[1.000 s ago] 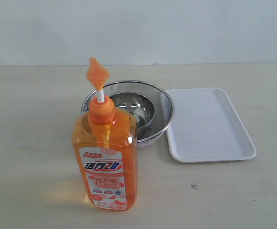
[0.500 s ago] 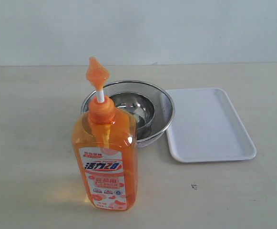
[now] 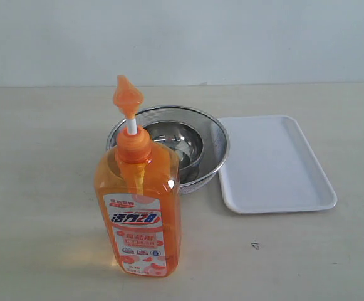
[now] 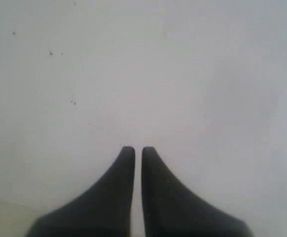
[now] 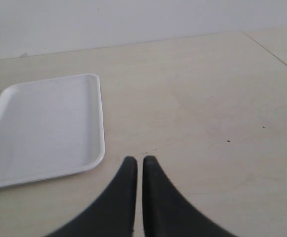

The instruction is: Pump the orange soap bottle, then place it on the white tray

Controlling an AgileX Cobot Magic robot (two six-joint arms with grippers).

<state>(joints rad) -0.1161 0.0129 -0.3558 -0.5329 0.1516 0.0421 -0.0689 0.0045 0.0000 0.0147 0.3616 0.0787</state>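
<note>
The orange soap bottle (image 3: 138,207) shows translucent, glossy plastic under a smooth printed label. Behind it, the steel bowls (image 3: 214,153) gleam polished and mirror-bright, the outer one finely meshed. The white tray (image 3: 272,164) is smooth plastic on a matt, pale wood-grain table (image 3: 37,157).

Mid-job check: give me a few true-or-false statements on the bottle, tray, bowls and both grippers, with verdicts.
1. The soap bottle stands upright, off the tray. True.
2. Its pump head is pressed down. False: it is raised, white stem showing.
3. The right gripper holds the bottle. False: it is shut on nothing, near the tray.
4. The left gripper is shut. True.
5. The bowls sit on the tray. False: they sit beside it.
</note>
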